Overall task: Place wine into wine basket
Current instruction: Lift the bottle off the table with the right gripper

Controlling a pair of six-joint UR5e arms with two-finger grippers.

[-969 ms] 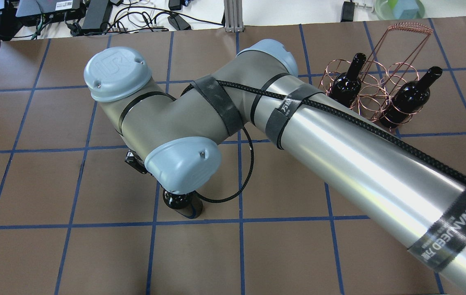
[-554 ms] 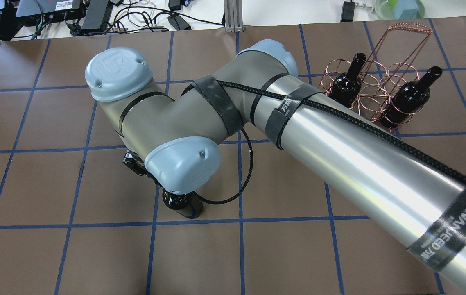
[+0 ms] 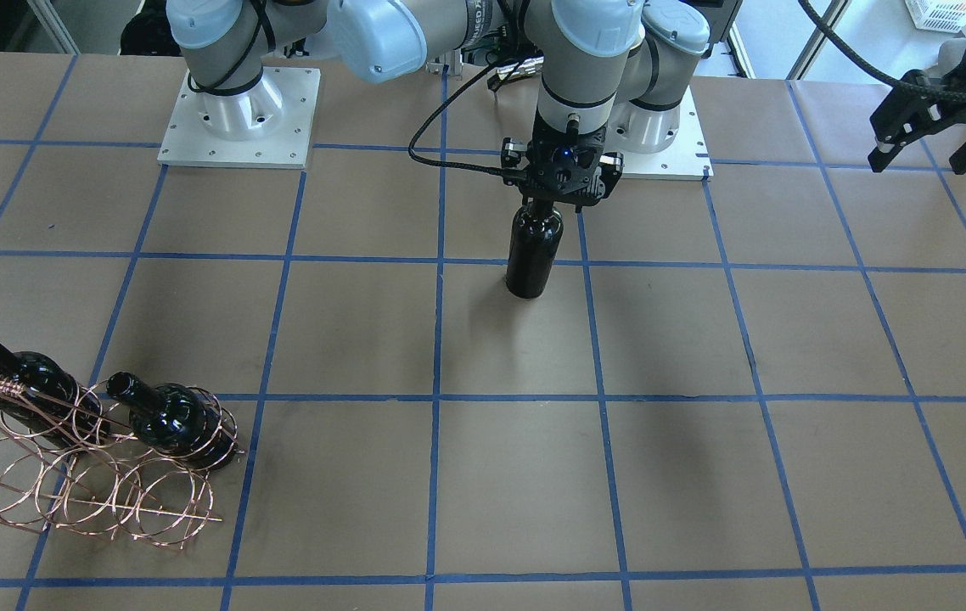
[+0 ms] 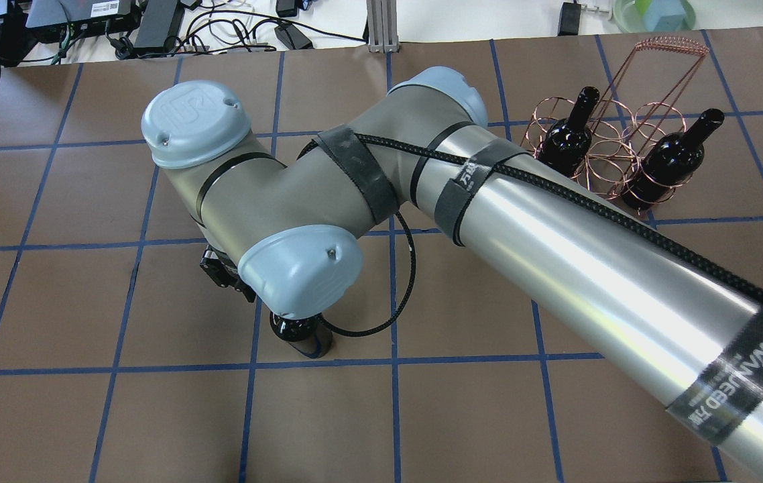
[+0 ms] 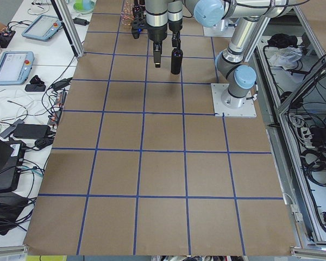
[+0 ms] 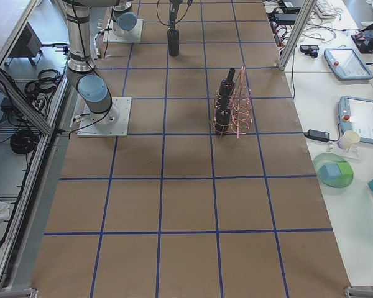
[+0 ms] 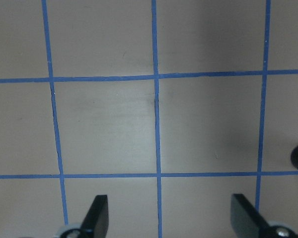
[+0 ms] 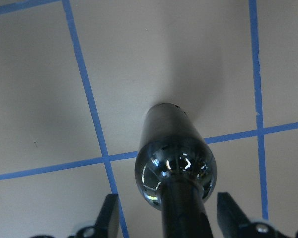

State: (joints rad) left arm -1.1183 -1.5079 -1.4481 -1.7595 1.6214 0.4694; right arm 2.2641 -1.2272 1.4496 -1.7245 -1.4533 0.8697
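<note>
the right gripper [image 8: 166,218] straddles the neck of the wine [image 8: 174,148], upright mid-table, fingers apart and seemingly not touching. close squarely on the neck before lifting toward the wine basket [image 3: 92,488], far right. the left gripper [image 7: 168,218] hangs open, empty.

Overhead view: right arm [image 4: 556,248] hides most of wine [image 4: 301,339]; only lower body shows. Front-facing view: wine basket [image 3: 84,501] cropped at 9 o'clock edge.

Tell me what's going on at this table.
The right gripper sits open around the neck of the wine bottle, which stands upright on the table; its fingers are either side, not closed. Two other bottles already stand in the wine basket. The left gripper hangs open and empty, off to the side.
</note>
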